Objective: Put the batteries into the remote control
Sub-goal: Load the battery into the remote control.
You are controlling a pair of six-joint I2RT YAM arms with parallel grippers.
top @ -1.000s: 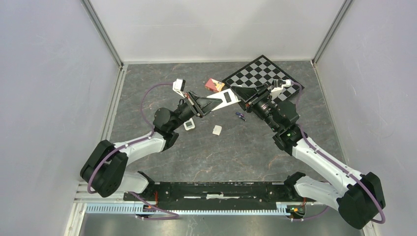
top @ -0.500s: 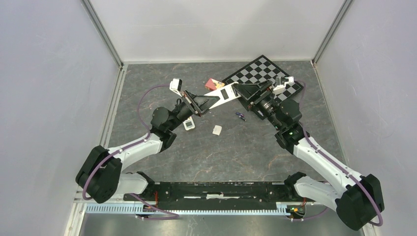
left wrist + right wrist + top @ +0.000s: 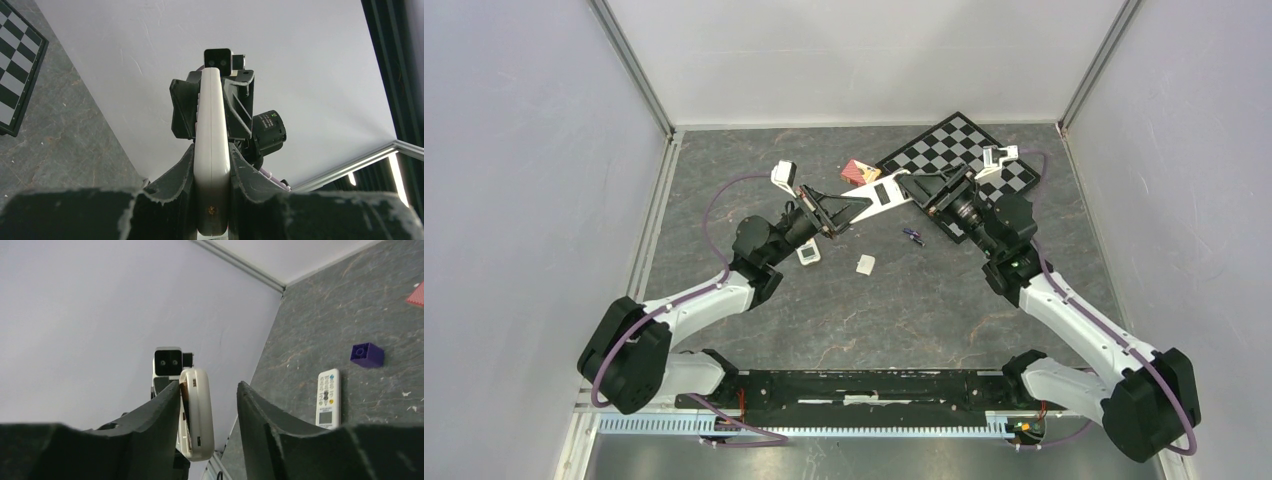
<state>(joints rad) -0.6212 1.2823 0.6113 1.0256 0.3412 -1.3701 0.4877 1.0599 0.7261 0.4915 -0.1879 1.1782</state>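
Observation:
My left gripper [image 3: 849, 208] is shut on the remote control [image 3: 879, 196] and holds it in the air, long axis toward the right arm, with a dark battery bay on its upper face. In the left wrist view the remote [image 3: 210, 107] stands edge-on between my fingers [image 3: 212, 155]. My right gripper [image 3: 907, 187] is open around the remote's far end; in the right wrist view the remote [image 3: 197, 415] lies against one finger, with a gap to the other side of the gripper [image 3: 209, 387]. The batteries [image 3: 912, 236] lie on the table below.
A small white cover piece [image 3: 865, 264] and a second white remote [image 3: 809, 254] lie on the table; that remote [image 3: 328, 398] shows beside a purple block [image 3: 367, 354]. A chessboard [image 3: 969, 148] and a red packet [image 3: 858, 172] are at the back.
The held remote has hardly moved. The right wrist has rolled, its camera swinging back and left, and its fingers have opened wider around the remote's end.

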